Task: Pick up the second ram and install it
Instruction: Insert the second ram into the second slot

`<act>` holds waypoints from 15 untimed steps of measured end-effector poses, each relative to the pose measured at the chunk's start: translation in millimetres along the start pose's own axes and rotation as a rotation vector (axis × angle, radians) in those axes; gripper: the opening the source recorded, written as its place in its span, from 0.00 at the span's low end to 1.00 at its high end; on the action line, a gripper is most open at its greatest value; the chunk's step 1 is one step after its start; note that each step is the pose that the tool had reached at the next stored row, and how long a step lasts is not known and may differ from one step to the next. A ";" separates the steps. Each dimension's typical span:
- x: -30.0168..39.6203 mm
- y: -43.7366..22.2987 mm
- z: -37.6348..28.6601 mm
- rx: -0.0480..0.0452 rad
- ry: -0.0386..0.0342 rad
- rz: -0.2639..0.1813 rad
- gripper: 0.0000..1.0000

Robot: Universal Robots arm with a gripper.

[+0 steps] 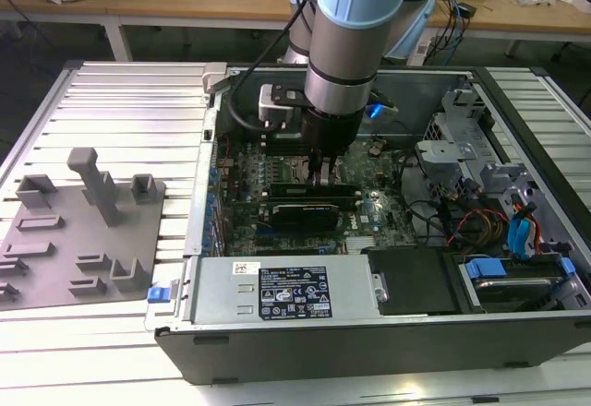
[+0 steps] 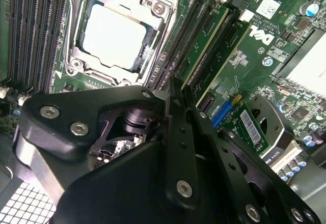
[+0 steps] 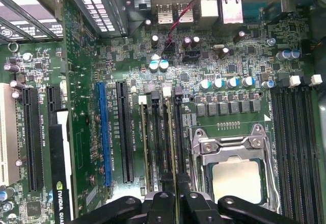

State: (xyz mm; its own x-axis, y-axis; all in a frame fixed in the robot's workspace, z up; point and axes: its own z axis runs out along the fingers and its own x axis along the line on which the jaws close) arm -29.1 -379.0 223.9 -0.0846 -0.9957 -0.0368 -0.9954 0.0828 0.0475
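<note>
The second ram [image 3: 172,142] is a thin green stick standing in the black slot second from the CPU socket [image 3: 237,173]. In the second wrist view the second ram [image 2: 206,43] runs up to my fingertips. My gripper [image 3: 175,201] is down over the near end of that stick, its black fingers [image 2: 178,132] closed together with the stick's edge running in between them. In the exterior view the gripper [image 1: 323,180] reaches into the open computer case, right at the slots. Another green stick [image 3: 147,147] sits two slots farther from the socket.
The black graphics card [image 1: 300,210] lies just in front of the slots. A grey power supply [image 1: 286,288] spans the case's front edge. Drive bays and loose cables [image 1: 480,221] crowd the exterior view's right. A grey parts fixture [image 1: 83,212] lies outside on the slatted table.
</note>
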 end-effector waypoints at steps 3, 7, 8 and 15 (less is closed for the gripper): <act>0.0 -0.2 0.0 -0.0002 0.0002 -0.001 0.14; 0.3 -0.2 0.1 -0.0002 0.0004 -0.005 0.14; 0.4 -0.2 0.3 -0.0003 0.0004 -0.005 0.14; 0.5 -0.3 3.3 -0.0003 0.0005 -0.005 0.14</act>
State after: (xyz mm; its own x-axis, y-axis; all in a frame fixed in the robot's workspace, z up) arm -28.9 -379.3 220.6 -0.0798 -0.9961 -0.0365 -0.9958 0.0780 0.0476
